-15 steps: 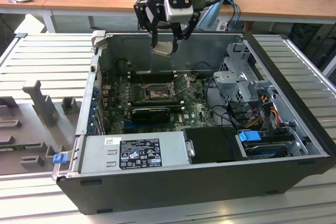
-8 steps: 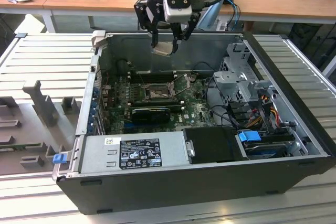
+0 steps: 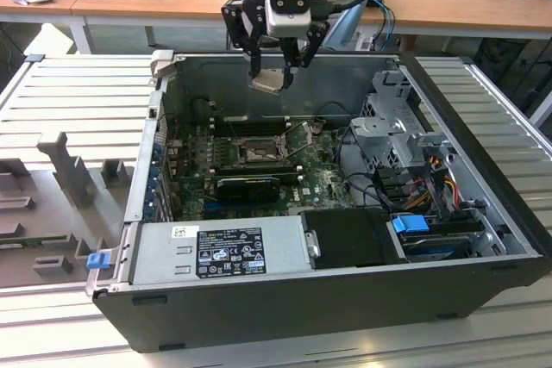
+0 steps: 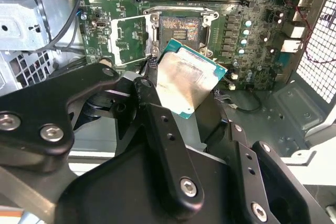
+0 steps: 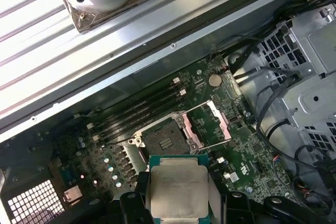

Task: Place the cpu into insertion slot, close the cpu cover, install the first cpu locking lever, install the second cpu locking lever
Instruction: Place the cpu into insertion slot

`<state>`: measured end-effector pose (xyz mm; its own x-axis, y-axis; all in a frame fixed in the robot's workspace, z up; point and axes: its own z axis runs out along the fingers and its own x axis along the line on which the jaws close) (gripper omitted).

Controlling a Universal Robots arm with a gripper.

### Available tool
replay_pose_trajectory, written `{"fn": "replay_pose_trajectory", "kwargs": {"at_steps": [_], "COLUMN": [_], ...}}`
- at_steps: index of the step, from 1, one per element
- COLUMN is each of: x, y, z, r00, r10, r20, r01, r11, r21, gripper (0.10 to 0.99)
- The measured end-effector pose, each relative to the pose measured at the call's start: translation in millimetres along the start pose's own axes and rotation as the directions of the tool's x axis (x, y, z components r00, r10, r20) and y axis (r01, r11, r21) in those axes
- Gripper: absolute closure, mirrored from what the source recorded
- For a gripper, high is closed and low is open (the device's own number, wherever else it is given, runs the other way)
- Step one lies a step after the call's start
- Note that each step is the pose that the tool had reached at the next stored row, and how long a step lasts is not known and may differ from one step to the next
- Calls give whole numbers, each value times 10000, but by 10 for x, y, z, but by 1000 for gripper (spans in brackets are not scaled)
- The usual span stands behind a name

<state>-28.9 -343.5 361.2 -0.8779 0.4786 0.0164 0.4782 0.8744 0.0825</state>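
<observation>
On the ribbed grey surface (image 3: 78, 92) lies an open computer case (image 3: 345, 299), and above its green board (image 3: 321, 180) the claw (image 3: 274, 77) grips the chip (image 3: 266, 82) by its edges, tilted, well clear of the bare socket (image 3: 256, 153) below, whose cover (image 5: 193, 132) stands swung open just beside it in the first wrist view.

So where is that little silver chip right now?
The cpu is in the air, held in the pincer near the top middle of the exterior view, above the open computer case and its uncovered insertion slot.
</observation>
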Motion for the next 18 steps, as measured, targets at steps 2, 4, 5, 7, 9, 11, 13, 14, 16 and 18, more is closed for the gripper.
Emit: {"fn": "replay_pose_trajectory", "kwargs": {"at_steps": [2,4,5,7,9,11,13,14,16,18], "x": [0,0,0,0,-2,-4,-5,-5,-5,-5], "y": [0,0,0,-1,-6,-11,-11,-12,-13,-13], "z": [1,3,3,20,31,49,61,66,76,80], "r00": [9999,9996,9991,9982,9982,9981,9972,9963,9939,9921], "r10": [121,298,416,592,599,605,748,858,1096,1247], "r20": [11,29,39,57,60,64,81,93,114,127], "r01": [-121,-298,-416,-592,-599,-605,-748,-858,-1096,-1247], "r11": [9999,9996,9991,9982,9982,9982,9972,9963,9940,9922], "r21": [-1,1,1,4,3,-1,5,5,1,0], "gripper": [557,557,557,557,557,557,557,557,557,557]}}
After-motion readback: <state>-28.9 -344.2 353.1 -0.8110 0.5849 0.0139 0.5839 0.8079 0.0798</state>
